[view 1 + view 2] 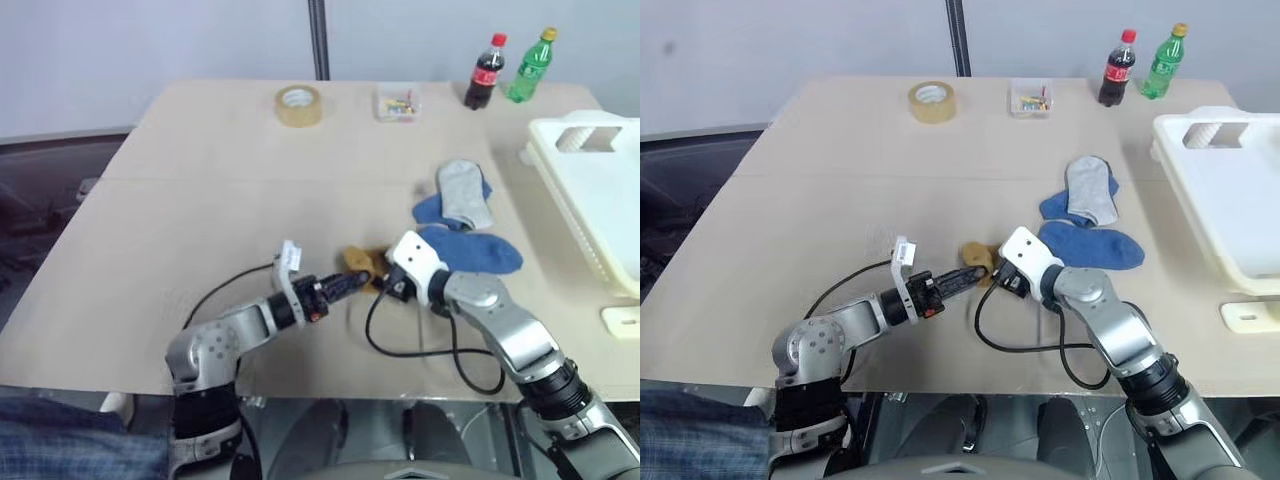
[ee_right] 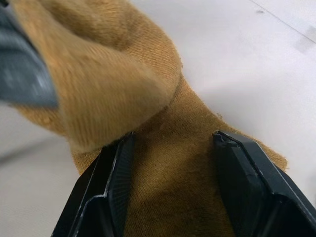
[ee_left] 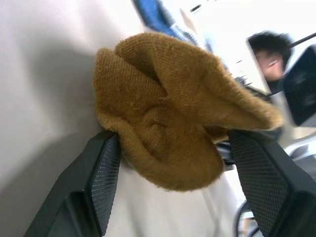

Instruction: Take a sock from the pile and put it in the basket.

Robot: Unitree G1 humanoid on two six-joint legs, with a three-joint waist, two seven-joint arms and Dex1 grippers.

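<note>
On the tan table (image 1: pixel 200 200), mustard-yellow sock (image 3: pixel 173 113) between both grippers: left gripper (image 3: pixel 173 163) spread around it, right gripper (image 2: pixel 170 168) part open over its fabric. Near the white laundry basket (image 1: pixel 590 190).

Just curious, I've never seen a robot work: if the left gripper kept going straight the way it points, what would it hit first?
The yellow sock, most likely: it sits bunched between the left gripper's open fingers. Just beyond it is the right gripper, though depth is hard to judge.

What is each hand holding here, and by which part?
Both hands, left and right, flank the crumpled mustard sock; neither is closed on it.
</note>
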